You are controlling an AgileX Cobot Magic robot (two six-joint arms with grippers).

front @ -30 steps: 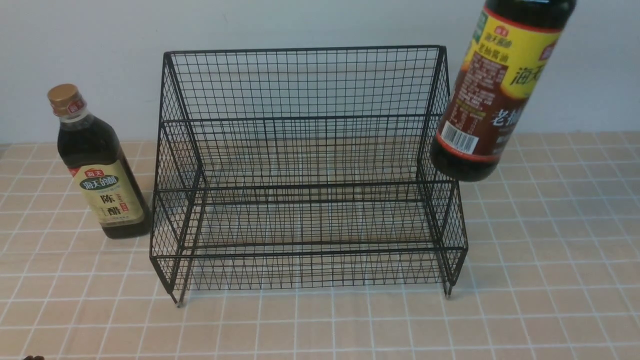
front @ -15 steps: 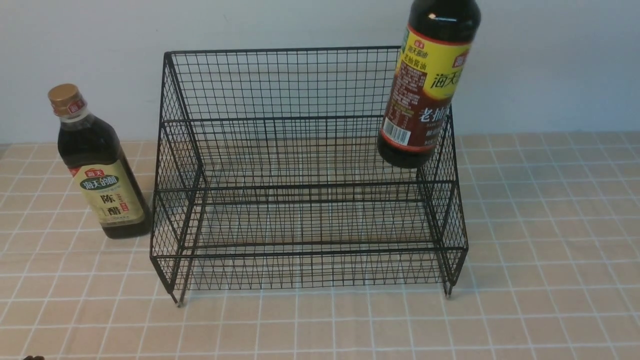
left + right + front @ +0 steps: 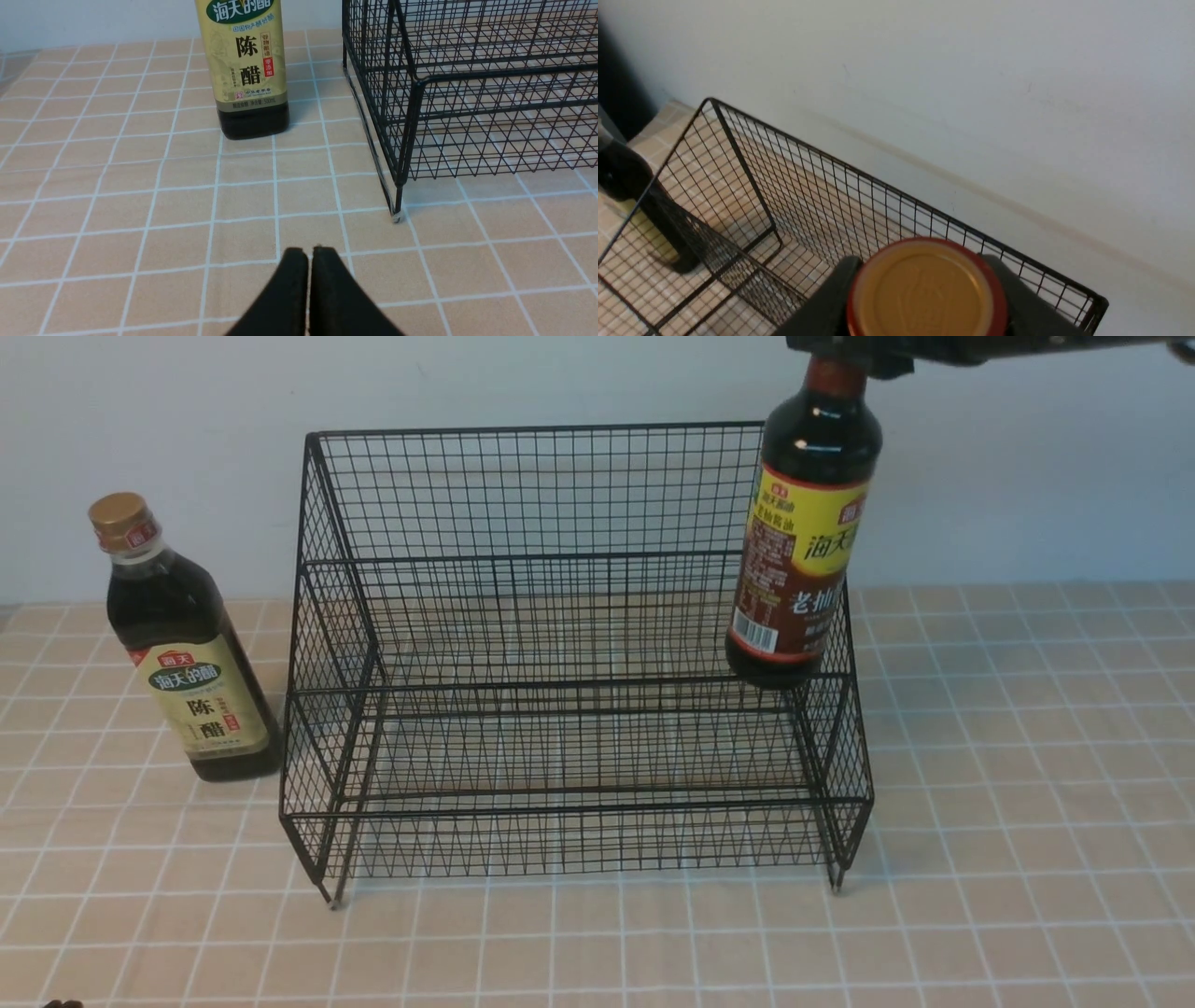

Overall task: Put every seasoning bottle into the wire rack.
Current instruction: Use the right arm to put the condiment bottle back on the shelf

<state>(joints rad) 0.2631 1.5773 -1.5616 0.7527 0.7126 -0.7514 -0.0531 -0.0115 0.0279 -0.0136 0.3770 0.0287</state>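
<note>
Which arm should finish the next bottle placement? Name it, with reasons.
Right. The right gripper is clamped on the red-rimmed gold cap of the round, long-necked dark bottle, holding it at the right end of the upper tier of the black wire rack. The left gripper is shut and empty.

Squarish bottle [image 3: 185,644], beige-green label [image 3: 243,56]: green oval [image 3: 240,9] reads 海天的醋; large black 陈醋 beneath; red tag [image 3: 268,66] at three o'clock of it, 零添加; foot line ends 500ml.
Round bottle [image 3: 805,541], yellow-red label [image 3: 794,569]: 海天 on yellow; white 老抽 below, cut off; barcode [image 3: 754,633] at seven o'clock, digits illegible.
</note>
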